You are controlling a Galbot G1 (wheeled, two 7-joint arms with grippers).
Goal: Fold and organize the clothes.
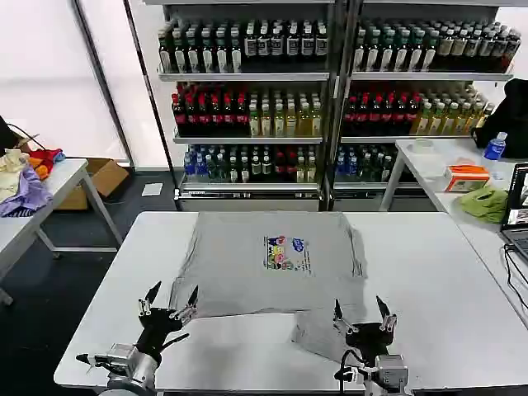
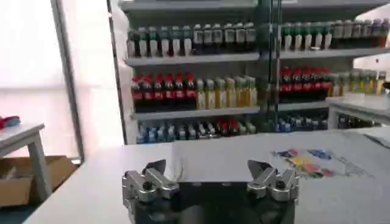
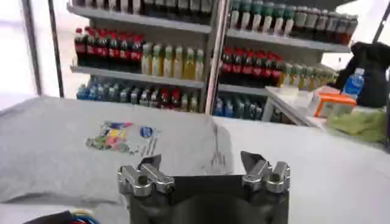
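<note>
A light grey T-shirt lies spread on the white table, its multicoloured chest print facing up. One corner of the cloth reaches toward the front edge near my right arm. My left gripper hovers open above the shirt's near left corner, nothing between its fingers. My right gripper stands open over the near right flap. In the left wrist view the left gripper faces the T-shirt and print. In the right wrist view the right gripper looks across the T-shirt.
Shelves of bottles stand behind the table. A side table at the left carries lavender, yellow and red fabrics. Another at the right holds a green cloth, an orange box and a bottle. A laptop sits at the right edge.
</note>
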